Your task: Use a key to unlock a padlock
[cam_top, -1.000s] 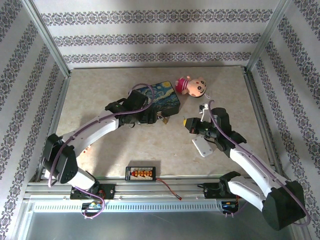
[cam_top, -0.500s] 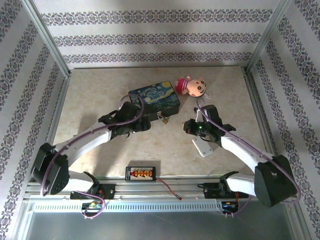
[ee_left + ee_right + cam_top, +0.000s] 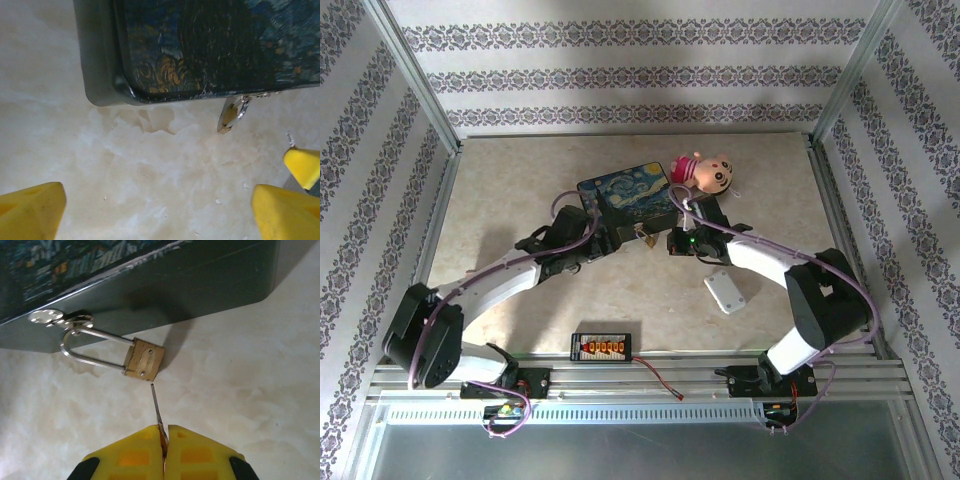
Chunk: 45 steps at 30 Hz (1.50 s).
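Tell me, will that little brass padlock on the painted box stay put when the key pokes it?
It will probably swing: the padlock is held only by its thin shackle looped through a hasp, so a poke from the key could pivot it. It looks like rigid metal, likely heavy for its size, and smooth, so the tip may skid off.

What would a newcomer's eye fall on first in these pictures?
First, the dark blue box painted with a starry night, a pink plush doll at its far right corner. Then the small brass padlock hooked on the box's front hasp, and the thin silvery key pinched in the right hand, its tip close to the lock.
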### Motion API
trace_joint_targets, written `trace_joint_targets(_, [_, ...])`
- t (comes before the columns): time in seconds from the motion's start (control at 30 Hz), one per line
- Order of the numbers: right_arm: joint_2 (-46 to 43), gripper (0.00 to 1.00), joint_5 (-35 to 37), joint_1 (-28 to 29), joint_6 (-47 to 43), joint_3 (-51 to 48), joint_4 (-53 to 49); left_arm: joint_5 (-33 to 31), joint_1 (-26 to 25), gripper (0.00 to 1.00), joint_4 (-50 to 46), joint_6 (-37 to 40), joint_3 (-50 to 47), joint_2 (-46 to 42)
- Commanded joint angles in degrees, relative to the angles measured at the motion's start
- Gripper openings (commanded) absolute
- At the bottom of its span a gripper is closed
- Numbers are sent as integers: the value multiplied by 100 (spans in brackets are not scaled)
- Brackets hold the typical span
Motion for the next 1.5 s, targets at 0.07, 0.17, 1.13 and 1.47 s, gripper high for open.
trace_joint_targets(0.07, [3, 0, 160, -227, 53, -32, 314, -496, -566, 86, 894, -419, 203, 744])
trace_joint_targets(0.17, [-146, 0, 119, -375, 57, -213, 293, -592, -838, 75, 1493, -615, 329, 1289])
trace_joint_targets(1.13, [-919, 0, -242, -743, 123, -972, 479, -3164, -1202, 90, -1782, -935, 2160, 2519])
trace_joint_targets(1.47, [-952, 0, -253, -699, 161, -946, 517, -3227, -958, 88, -1403, -294, 1781, 1916])
